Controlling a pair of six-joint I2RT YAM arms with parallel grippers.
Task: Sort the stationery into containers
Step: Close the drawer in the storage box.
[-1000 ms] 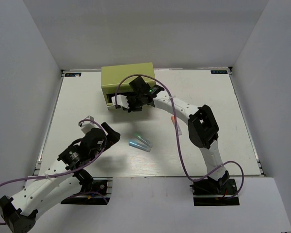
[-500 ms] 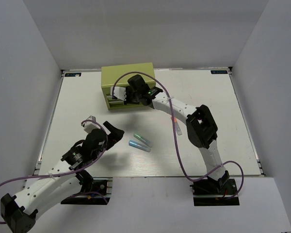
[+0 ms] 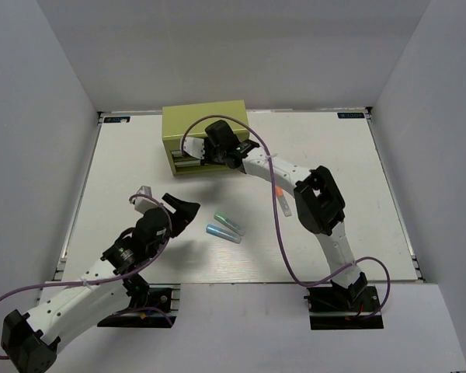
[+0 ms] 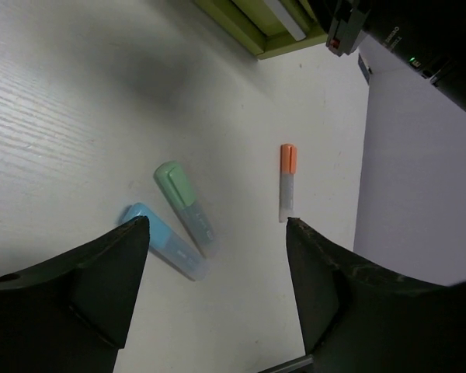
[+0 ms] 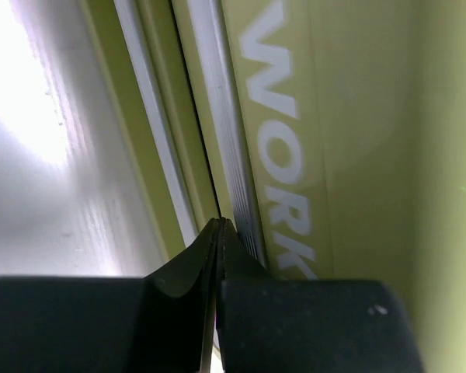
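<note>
Three markers lie on the white table: a green-capped one [image 3: 227, 224] [image 4: 188, 206], a light blue one [image 3: 223, 233] [image 4: 163, 247] beside it, and an orange-capped one with a pale body [image 3: 280, 198] [image 4: 287, 180] farther right. My left gripper [image 3: 182, 210] [image 4: 216, 225] hovers open just left of the green and blue pair, holding nothing. The olive-green chest [image 3: 202, 124] [image 5: 357, 116] stands at the back. My right gripper [image 3: 208, 158] [image 5: 220, 224] is shut and empty, with its tips against the seam beside a drawer's ribbed handle rail [image 5: 225, 116].
The right arm [image 3: 318, 202] arches over the table from the chest down to its base, passing close to the orange-capped marker. Grey walls enclose the table on three sides. A purple cable loops over each arm.
My right gripper has moved in toward the chest front, and the drawer sticks out less than before. My left gripper has edged right toward the markers, and its jaws have narrowed slightly.
</note>
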